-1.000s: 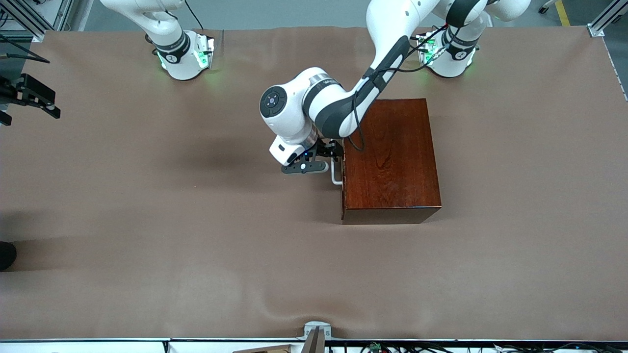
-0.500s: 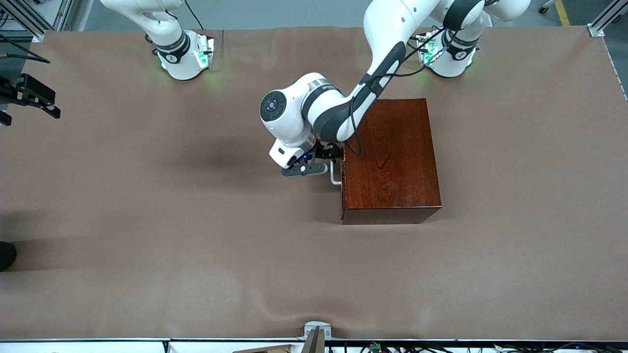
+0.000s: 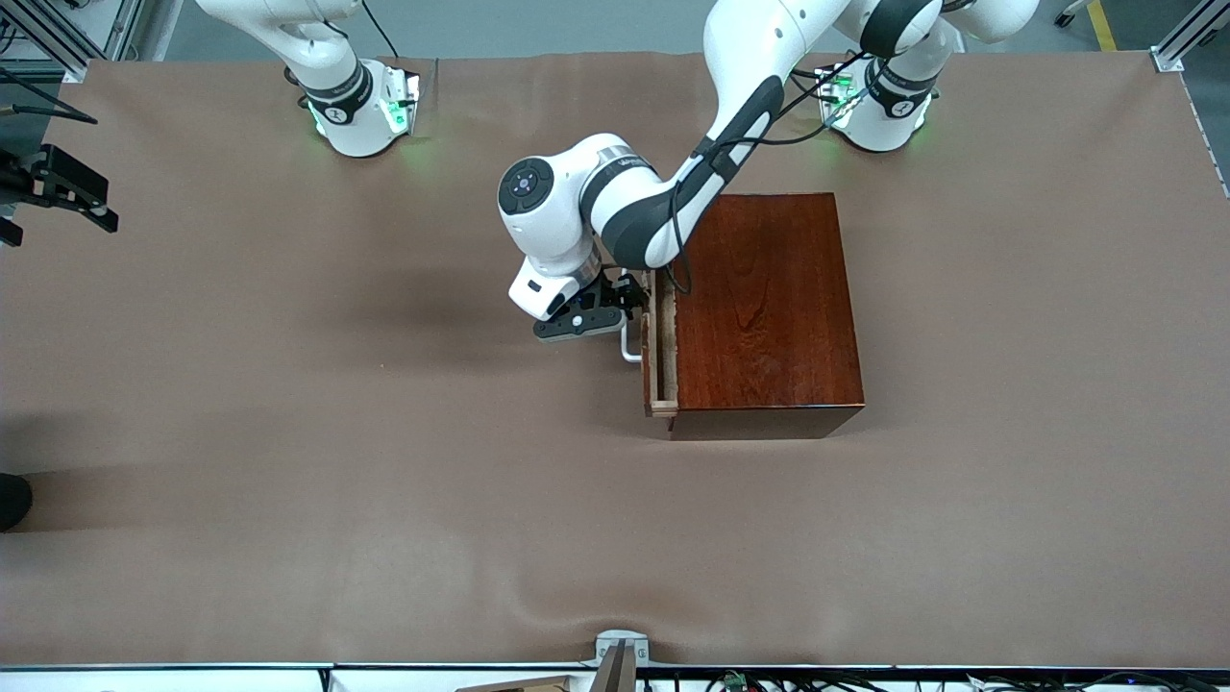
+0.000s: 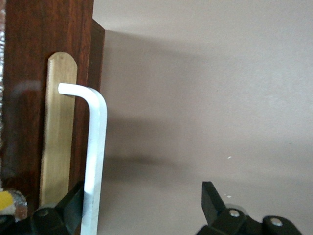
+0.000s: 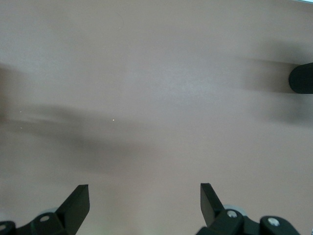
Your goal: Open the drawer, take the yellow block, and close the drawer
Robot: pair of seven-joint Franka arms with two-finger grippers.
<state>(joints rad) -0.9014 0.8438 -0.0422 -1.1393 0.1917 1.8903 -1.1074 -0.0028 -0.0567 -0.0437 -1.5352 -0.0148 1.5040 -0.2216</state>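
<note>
Had left hand (image 3: 627,306) spread, one finger hooked at handle (image 3: 629,346), drawer (image 3: 659,356) barely out. Finger could slip off, unpinched. Right hand (image 5: 144,205) spread, waiting over tabletop (image 3: 288,432) edge.

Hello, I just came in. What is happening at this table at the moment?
The left arm has its pincer at the white U-shaped bar handle of the light pale-wood drawer, hooking it with open fingers. The drawer sticks out only slightly from the glossy dark reddish-brown wooden box. No yellow block is visible yet. The right arm waits, its pincer open over the bare brown table cover.
</note>
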